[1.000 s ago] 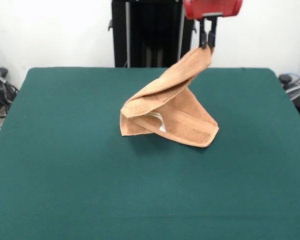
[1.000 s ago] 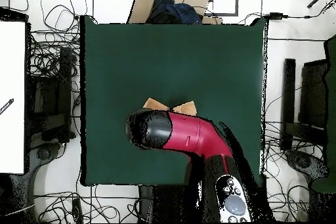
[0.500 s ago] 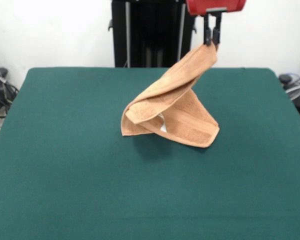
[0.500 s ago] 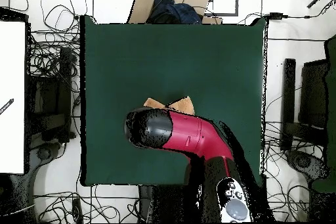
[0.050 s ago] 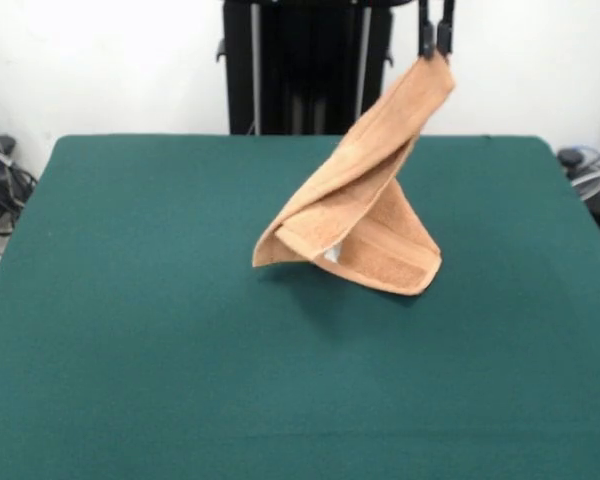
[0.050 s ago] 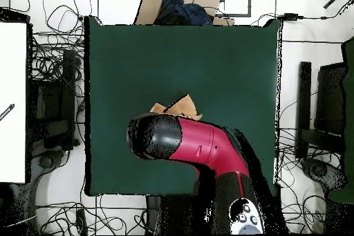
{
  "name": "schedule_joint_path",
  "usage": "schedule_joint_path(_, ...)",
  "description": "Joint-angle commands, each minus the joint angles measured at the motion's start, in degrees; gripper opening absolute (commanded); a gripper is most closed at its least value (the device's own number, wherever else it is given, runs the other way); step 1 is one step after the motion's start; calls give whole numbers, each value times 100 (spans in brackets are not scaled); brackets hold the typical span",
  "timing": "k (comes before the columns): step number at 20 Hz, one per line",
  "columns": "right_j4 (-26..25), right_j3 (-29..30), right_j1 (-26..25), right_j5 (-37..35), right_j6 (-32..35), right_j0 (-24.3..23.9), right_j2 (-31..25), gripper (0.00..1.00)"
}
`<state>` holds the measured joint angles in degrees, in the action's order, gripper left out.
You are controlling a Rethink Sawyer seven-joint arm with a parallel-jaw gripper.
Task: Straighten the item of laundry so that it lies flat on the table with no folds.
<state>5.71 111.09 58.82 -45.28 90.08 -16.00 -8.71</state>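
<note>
The hand gripped one corner of the peach towel high above the green desk, its lower part apparently folded there, so flattening remained undone.

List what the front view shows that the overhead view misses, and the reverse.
Front only: the end effector shut on one corner of the towel, which hangs lifted and twisted, its lower edge resting on the table, with a white tag showing. Overhead only: the red and black arm covering most of the towel, plus cables and a cardboard box around the table. Both: peach towel on green table.
</note>
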Motion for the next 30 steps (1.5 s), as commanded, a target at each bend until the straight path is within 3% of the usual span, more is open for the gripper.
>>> schedule_joint_path(1,383,-114,389,-971,405,93,-494,0)
schedule_joint_path(30,711,-257,242,-784,469,153,-396,0)
